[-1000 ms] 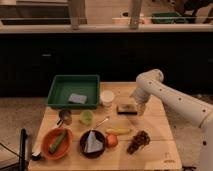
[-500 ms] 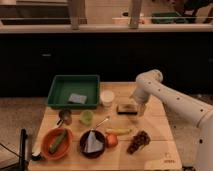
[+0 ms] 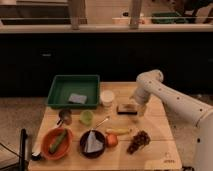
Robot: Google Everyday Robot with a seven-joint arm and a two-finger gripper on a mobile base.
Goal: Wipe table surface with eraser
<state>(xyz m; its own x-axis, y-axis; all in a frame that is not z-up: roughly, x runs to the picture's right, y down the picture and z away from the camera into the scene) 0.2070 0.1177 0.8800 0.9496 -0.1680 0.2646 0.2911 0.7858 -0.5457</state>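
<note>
One light plank surface [image 3: 161, 131] carries all items. The gripper [image 3: 140, 106] hangs toward the far right corner; its hold cannot be told. The eraser [image 3: 127, 109] lies just left of it, apparently not touching, with its long axis running left-right.

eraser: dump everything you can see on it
The eraser is a small dark rectangular block with a brownish-grey top, lying flat on the light wooden table surface, long side across the view. It sits beside the white cup, apart from it. The gripper is at its other end; apparently not touching it.
</note>
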